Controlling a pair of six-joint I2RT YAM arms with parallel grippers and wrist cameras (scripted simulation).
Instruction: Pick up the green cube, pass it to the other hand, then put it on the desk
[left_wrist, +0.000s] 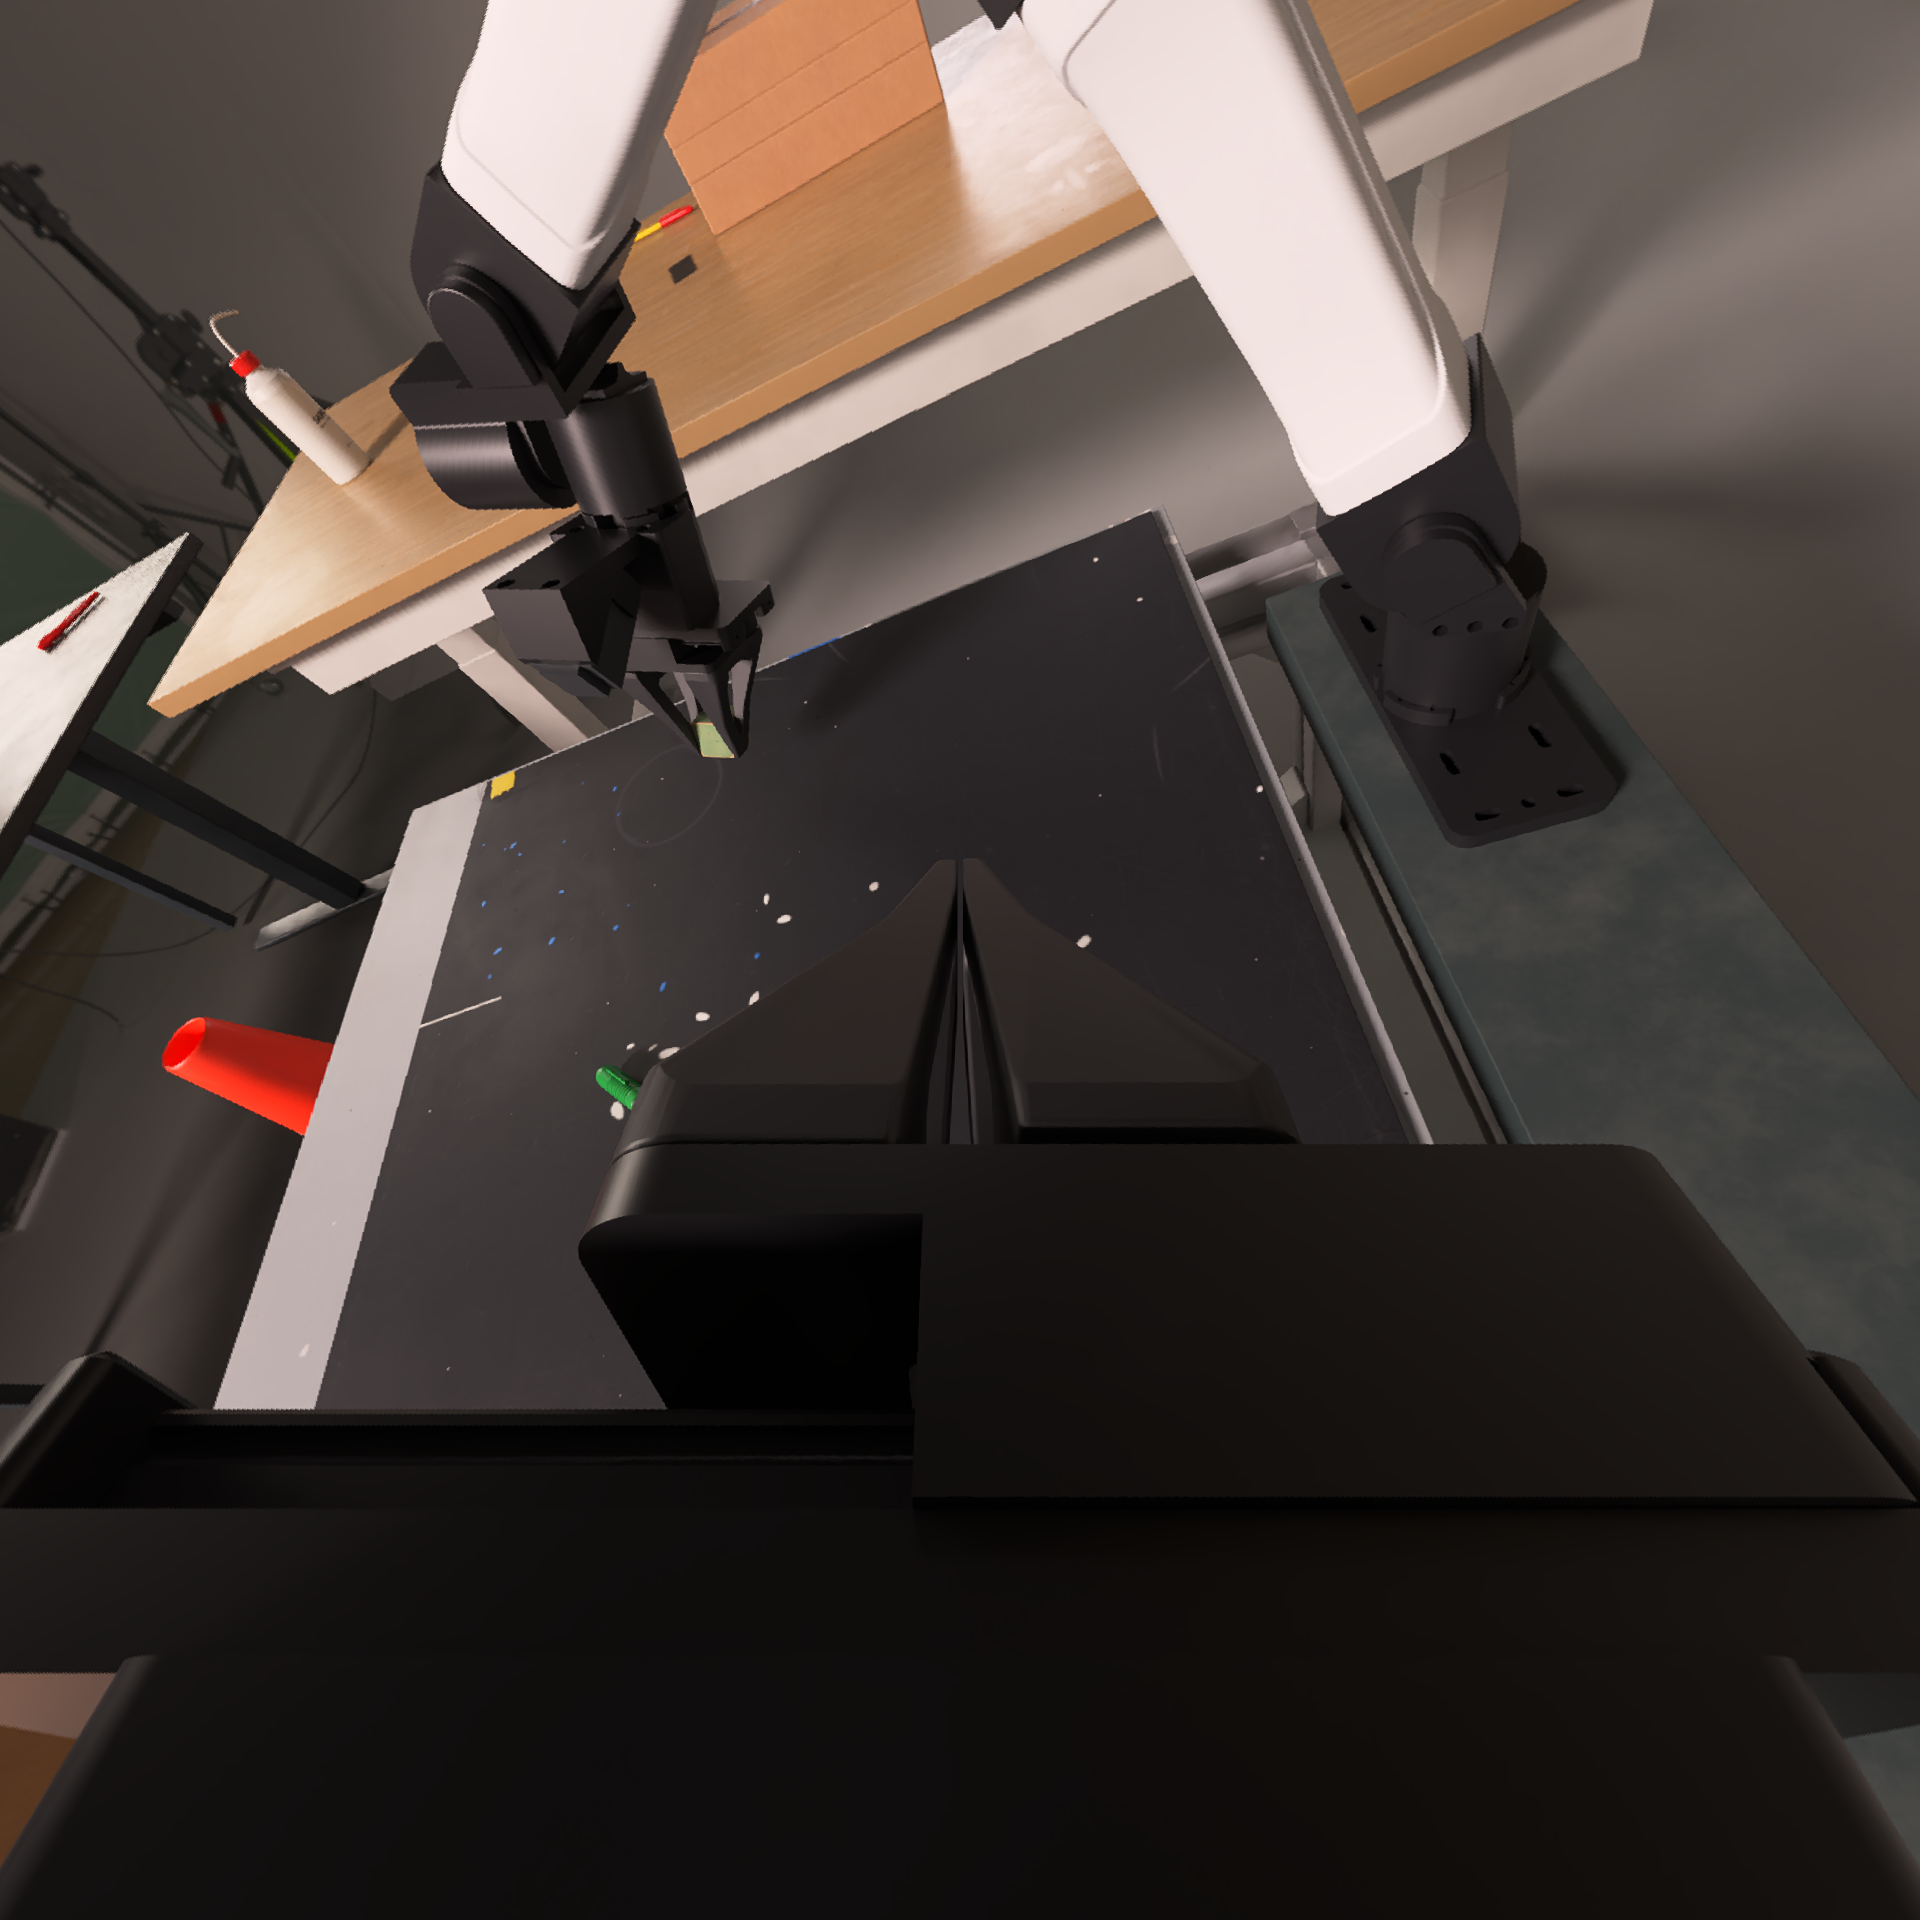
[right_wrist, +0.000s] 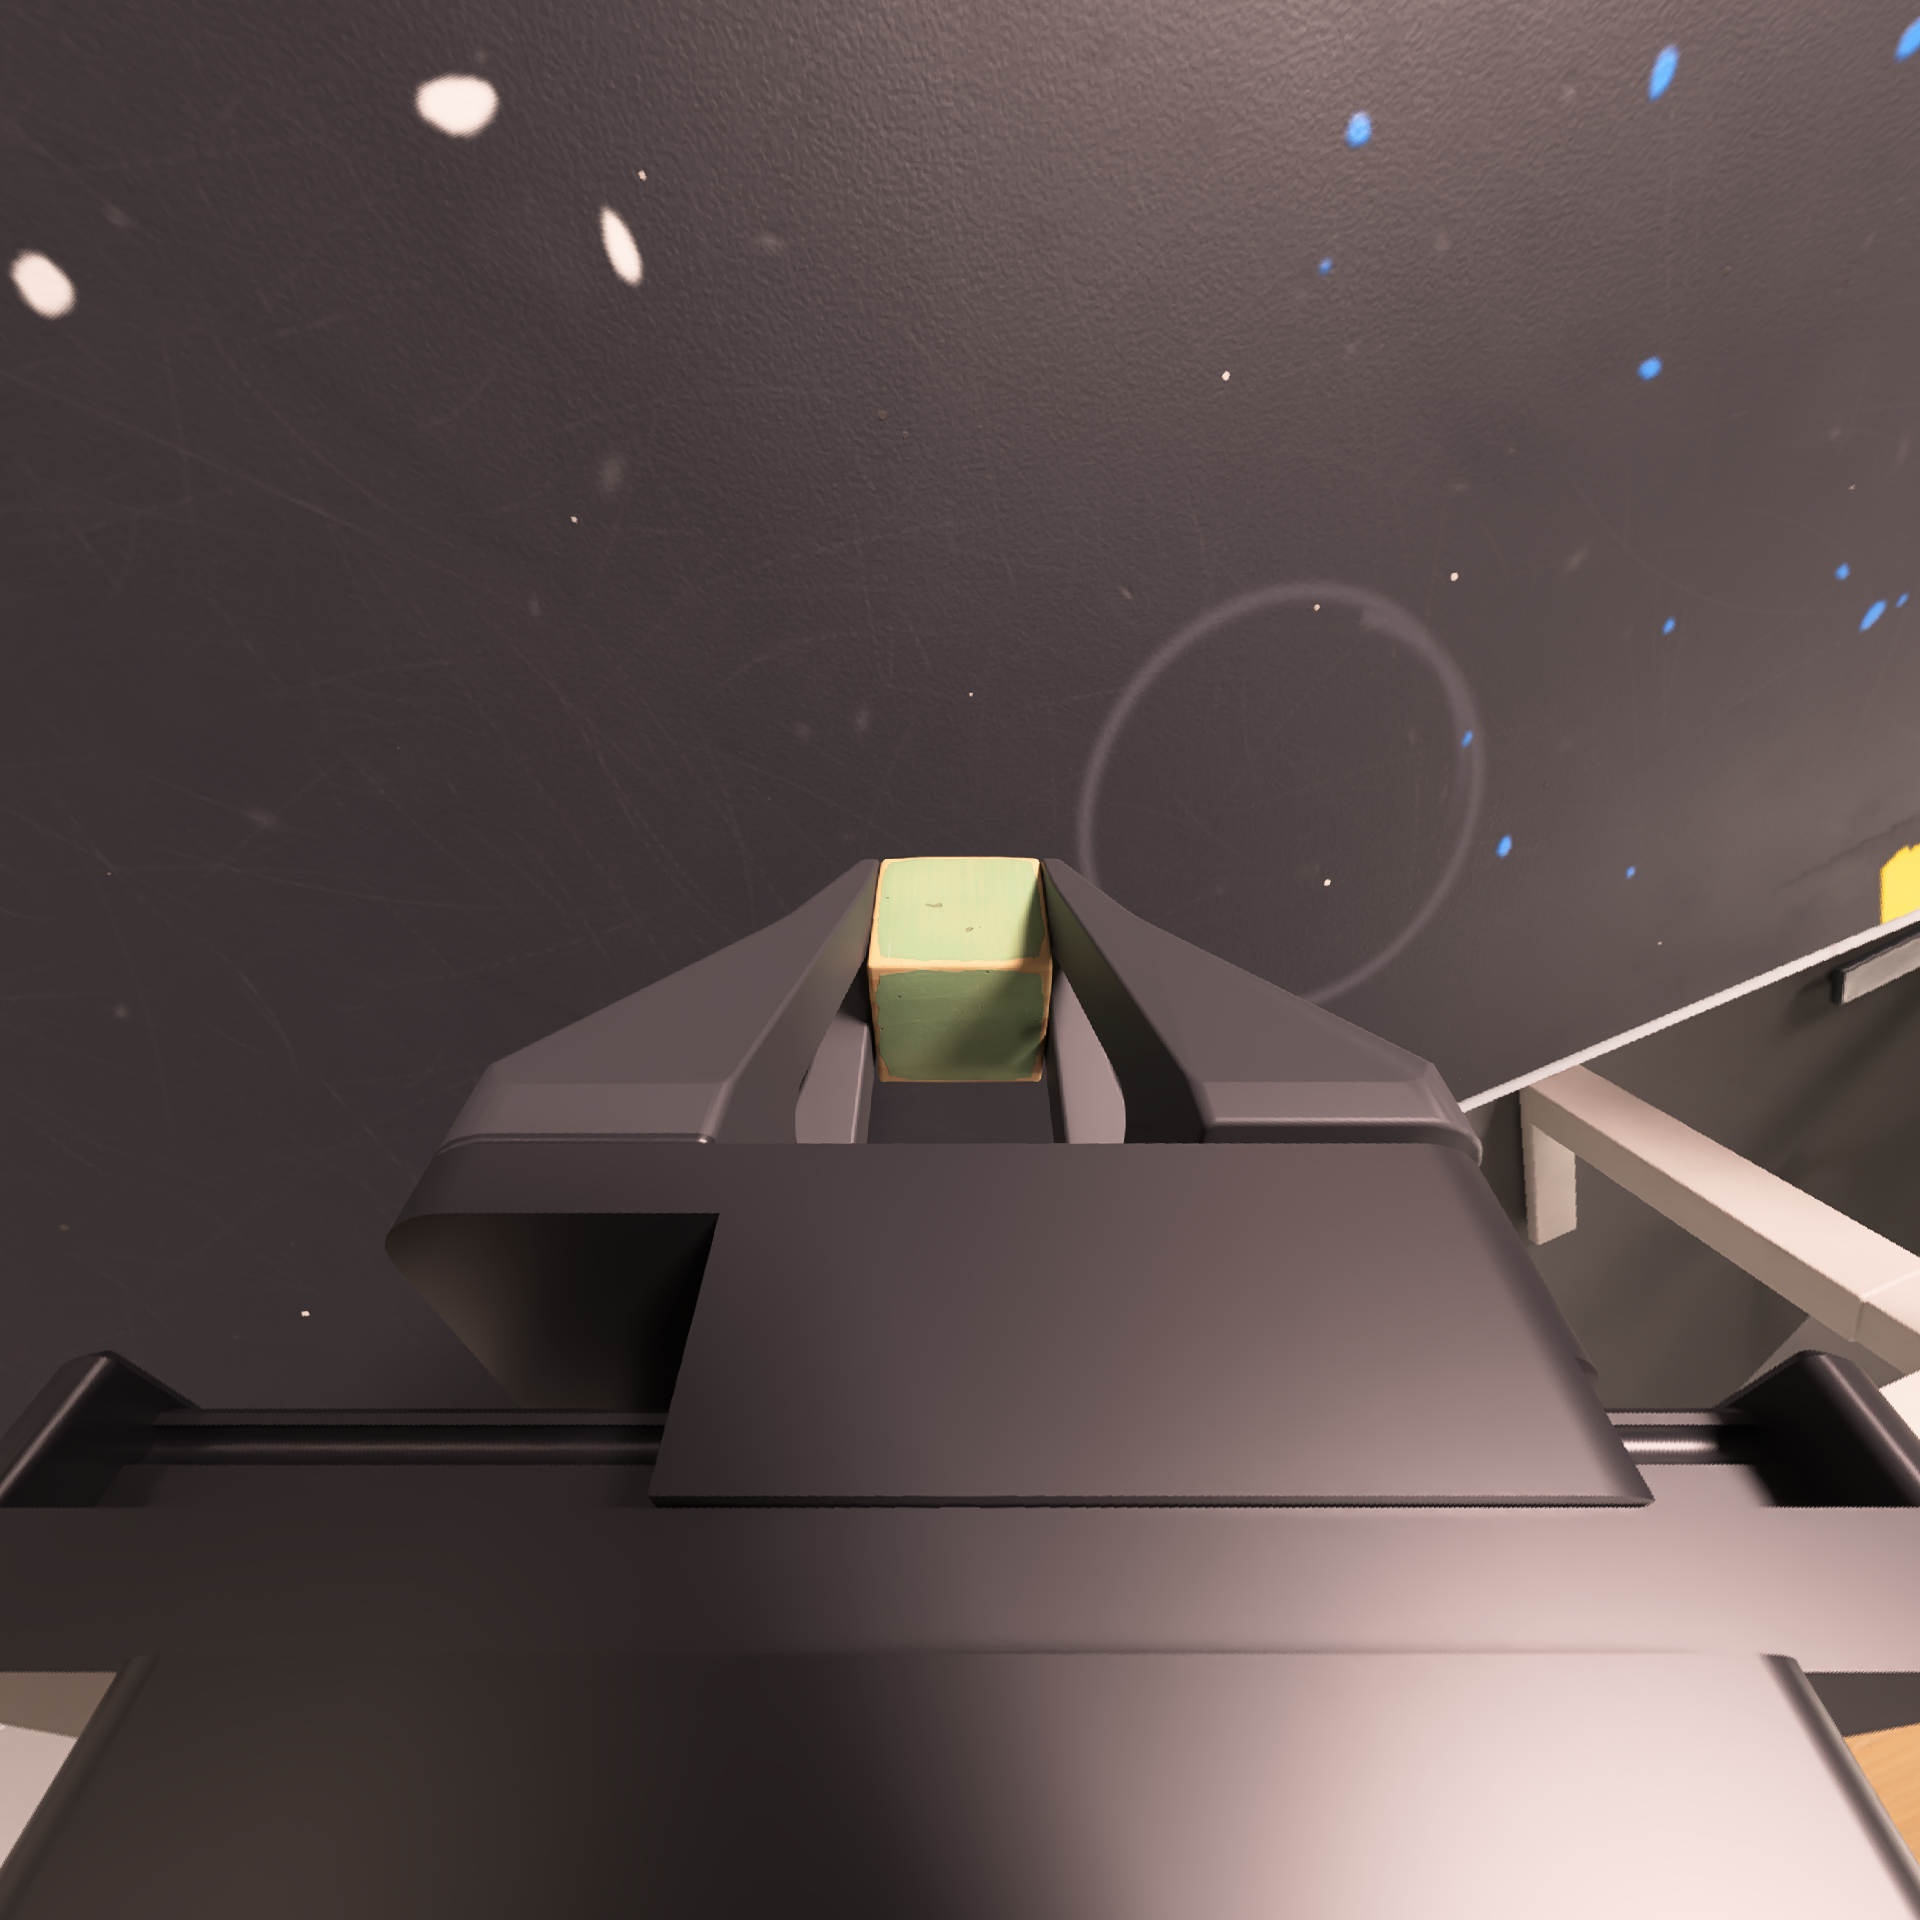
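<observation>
Black fingers of the right gripper (right_wrist: 958, 914) are seen clamped on the green cube (right_wrist: 956, 966) at lower centre, above the dark desk (right_wrist: 416, 623). Whether the handover is done cannot be told; placing remains. Only the left wrist view shows the left gripper (left_wrist: 961, 883) closed and empty, with the cube (left_wrist: 715, 740) held aloft at upper left.

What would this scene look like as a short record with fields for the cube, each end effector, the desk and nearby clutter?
cube: green cube, clamped between the fingers, off the desk
right end effector: shut on the green cube
left end effector: shut, nothing in it
desk: dark desk, paint-flecked
clutter: green peg on the desk; red cone beyond its edge
</observation>
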